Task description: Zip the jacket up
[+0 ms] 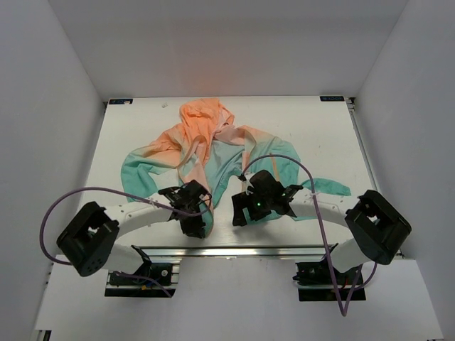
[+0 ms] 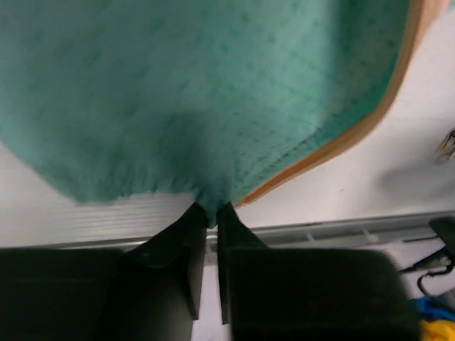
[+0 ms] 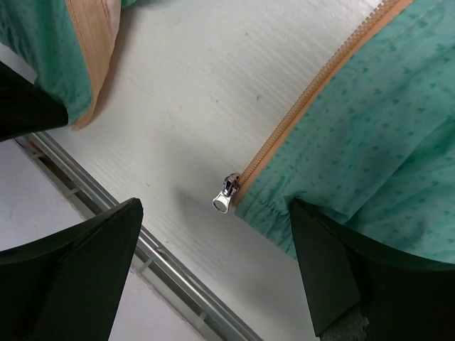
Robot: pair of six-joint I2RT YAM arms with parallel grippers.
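Observation:
The jacket (image 1: 206,142) lies open and crumpled on the white table (image 1: 142,124), peach-orange hood at the back, teal hem toward the arms. My left gripper (image 1: 195,222) is shut on the teal hem corner of the left front panel (image 2: 178,106), next to its orange zipper tape (image 2: 370,121). My right gripper (image 1: 245,213) is open, jaws wide, over the bottom of the right front panel (image 3: 384,128). The silver zipper slider (image 3: 226,193) sits at the lower end of the orange zipper teeth (image 3: 306,106), between my jaws and untouched.
The table's front metal rail (image 3: 170,273) runs just below both grippers. Purple cables (image 1: 99,192) loop over the arms. White walls enclose the table on three sides. A teal sleeve (image 1: 330,186) stretches toward the right arm.

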